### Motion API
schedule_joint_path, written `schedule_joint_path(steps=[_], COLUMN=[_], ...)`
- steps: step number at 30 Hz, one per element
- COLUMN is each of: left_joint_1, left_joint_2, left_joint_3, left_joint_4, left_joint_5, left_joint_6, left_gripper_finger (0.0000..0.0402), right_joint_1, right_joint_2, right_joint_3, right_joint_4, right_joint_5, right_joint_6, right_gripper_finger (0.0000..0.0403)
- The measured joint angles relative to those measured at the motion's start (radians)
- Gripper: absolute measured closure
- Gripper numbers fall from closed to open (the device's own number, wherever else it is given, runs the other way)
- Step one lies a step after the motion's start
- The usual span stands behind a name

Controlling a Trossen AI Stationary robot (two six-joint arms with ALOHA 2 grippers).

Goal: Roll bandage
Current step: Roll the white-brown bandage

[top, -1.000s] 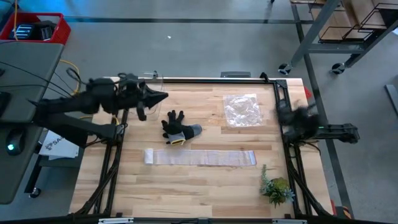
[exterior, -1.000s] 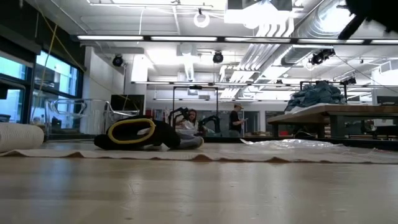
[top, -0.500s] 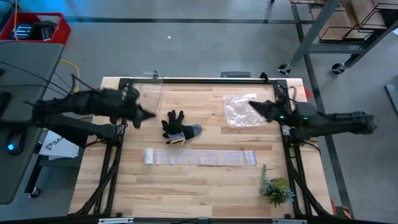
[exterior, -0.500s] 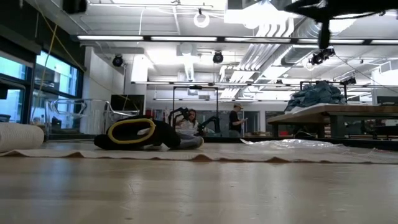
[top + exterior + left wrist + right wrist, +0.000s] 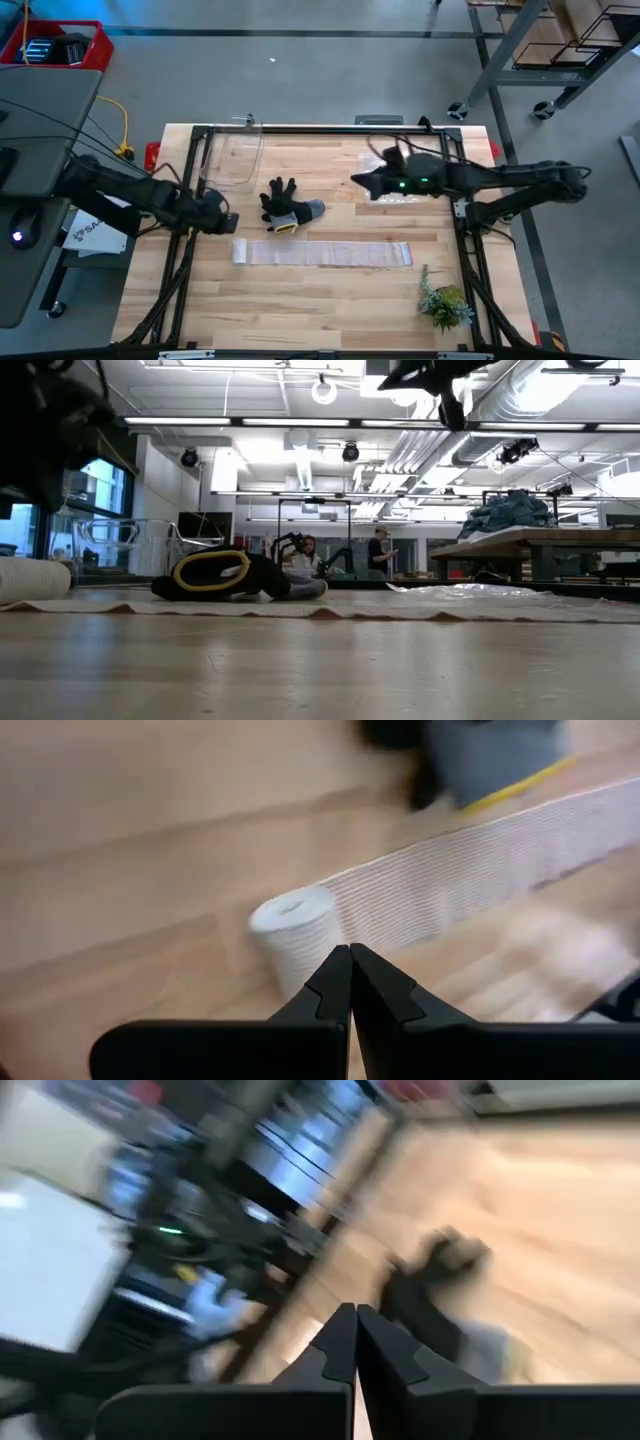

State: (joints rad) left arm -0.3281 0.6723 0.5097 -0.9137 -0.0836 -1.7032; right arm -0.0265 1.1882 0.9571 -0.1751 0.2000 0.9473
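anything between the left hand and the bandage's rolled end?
Nothing: high view shows only bare table between left hand and the rolled end of the bandage. Left wrist view agrees.

The counter (image 5: pixel 330 290) is pale wood planking with a smooth, satin finish. The bandage (image 5: pixel 322 253) is white woven gauze cloth, matt and finely ribbed, and the glove (image 5: pixel 288 207) is black-and-grey knit fabric. The bag (image 5: pixel 392 172) is crinkled, glossy clear plastic.

Bare wood before the bandage (image 5: pixel 322 253); glove (image 5: pixel 286 206) close behind its rolled end.
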Motion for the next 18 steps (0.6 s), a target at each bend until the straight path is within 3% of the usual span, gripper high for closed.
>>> schedule_joint_path(steps=[4, 8, 12, 14, 18], left_joint_1=[-0.083, -0.182, -0.280, -0.312, -0.316], left_joint_2=[0.002, 0.026, 0.138, 0.203, 0.308], left_joint_3=[-0.044, -0.045, -0.063, -0.076, -0.083], left_joint_4=[0.012, -0.005, 0.022, 0.120, 0.171], left_joint_5=[0.014, -0.050, -0.059, -0.090, -0.112], left_joint_6=[-0.106, -0.265, -0.438, -0.515, -0.571], left_gripper_finger=[0.0401, 0.0401, 0.0401, 0.0401, 0.0401], right_joint_1=[0.000, 0.000, -0.017, -0.029, -0.039], right_joint_2=[0.064, 0.074, 0.072, 0.072, 0.072], right_joint_3=[0.095, 0.124, 0.090, 0.062, 0.029], right_joint_4=[-0.280, -0.435, -0.480, -0.471, -0.433], right_joint_5=[-0.016, -0.023, -0.050, -0.074, -0.106], right_joint_6=[0.016, 0.001, -0.013, -0.015, -0.046], right_gripper_finger=[0.0402, 0.0402, 0.0402, 0.0402, 0.0403])
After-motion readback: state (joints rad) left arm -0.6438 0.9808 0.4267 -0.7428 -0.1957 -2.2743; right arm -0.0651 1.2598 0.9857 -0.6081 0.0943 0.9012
